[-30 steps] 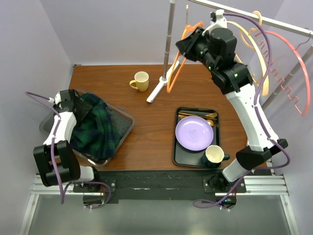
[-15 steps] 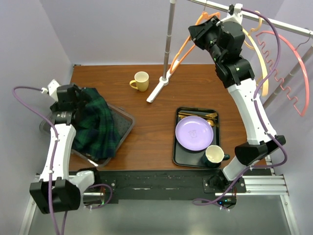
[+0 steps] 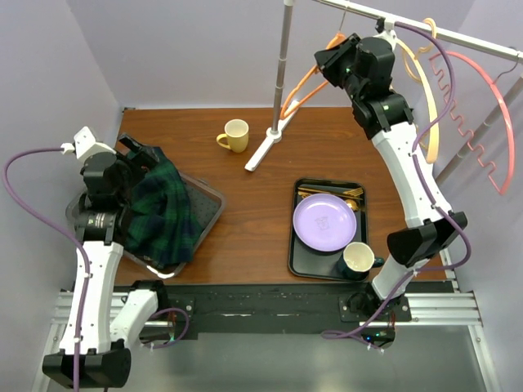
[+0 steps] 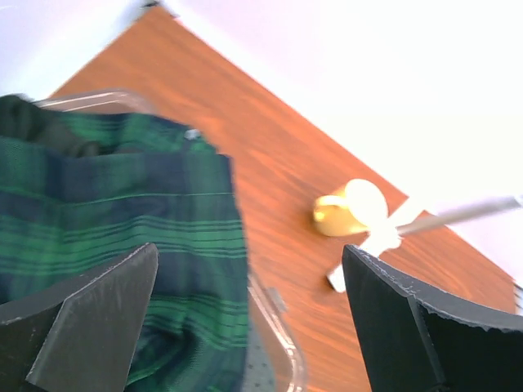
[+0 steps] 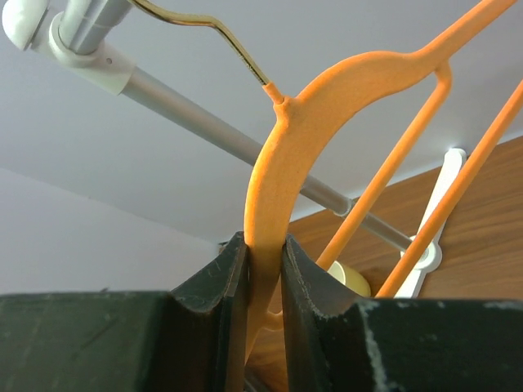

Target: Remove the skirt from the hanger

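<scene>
Table: skirt (image 3: 159,216) lengthwise near-far in tray (image 3: 209,199) | left hand (image 4: 249,249) wide | right hand (image 5: 263,245) pinching hanger (image 5: 359,86)

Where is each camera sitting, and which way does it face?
Top external: fixed above and behind the bases, looking down on the table; both arms show.
Left wrist: on the left arm, looking down past the open left tool at the plaid skirt and yellow mug.
Right wrist: on the right arm, looking roughly level past the right tool, shut on the orange hanger, toward the rail.
Shared: top and left wrist both show skirt and mug.
</scene>
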{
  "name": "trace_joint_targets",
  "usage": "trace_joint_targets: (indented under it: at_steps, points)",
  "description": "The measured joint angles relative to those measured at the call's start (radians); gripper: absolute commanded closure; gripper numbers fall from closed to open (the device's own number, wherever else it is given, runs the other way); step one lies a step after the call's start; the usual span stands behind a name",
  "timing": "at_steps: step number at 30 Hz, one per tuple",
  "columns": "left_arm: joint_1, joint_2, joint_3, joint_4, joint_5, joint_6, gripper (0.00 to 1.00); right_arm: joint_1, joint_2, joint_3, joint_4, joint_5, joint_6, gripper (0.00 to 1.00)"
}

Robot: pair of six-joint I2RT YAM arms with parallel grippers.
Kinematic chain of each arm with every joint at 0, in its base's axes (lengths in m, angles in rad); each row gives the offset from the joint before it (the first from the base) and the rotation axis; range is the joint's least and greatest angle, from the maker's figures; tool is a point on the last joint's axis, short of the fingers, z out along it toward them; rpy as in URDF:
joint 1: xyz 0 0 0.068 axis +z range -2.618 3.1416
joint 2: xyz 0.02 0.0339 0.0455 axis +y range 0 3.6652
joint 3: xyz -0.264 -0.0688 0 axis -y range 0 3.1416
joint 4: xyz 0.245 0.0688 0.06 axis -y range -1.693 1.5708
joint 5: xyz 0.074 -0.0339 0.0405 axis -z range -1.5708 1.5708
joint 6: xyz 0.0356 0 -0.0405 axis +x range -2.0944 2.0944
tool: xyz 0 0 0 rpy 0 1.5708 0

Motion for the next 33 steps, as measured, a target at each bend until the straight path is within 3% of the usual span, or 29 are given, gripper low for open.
trace_joint_targets:
  at_steps: [7, 22, 33]
  points:
    - [0.0, -0.027, 0.0, 0.021, 0.108, 0.023, 0.0, -0.019, -0.059, -0.068, 0.0, -0.028, 0.002, 0.03]
    - [0.0, -0.038, 0.029, 0.013, 0.469, 0.232, 0.0, -0.02, -0.613, -0.446, -0.163, -0.268, -0.173, 0.01]
    - [0.0, -0.158, 0.034, 0.026, 0.6, 0.282, 0.0, -0.02, -0.809, -0.597, -0.363, -0.314, -0.25, 0.01]
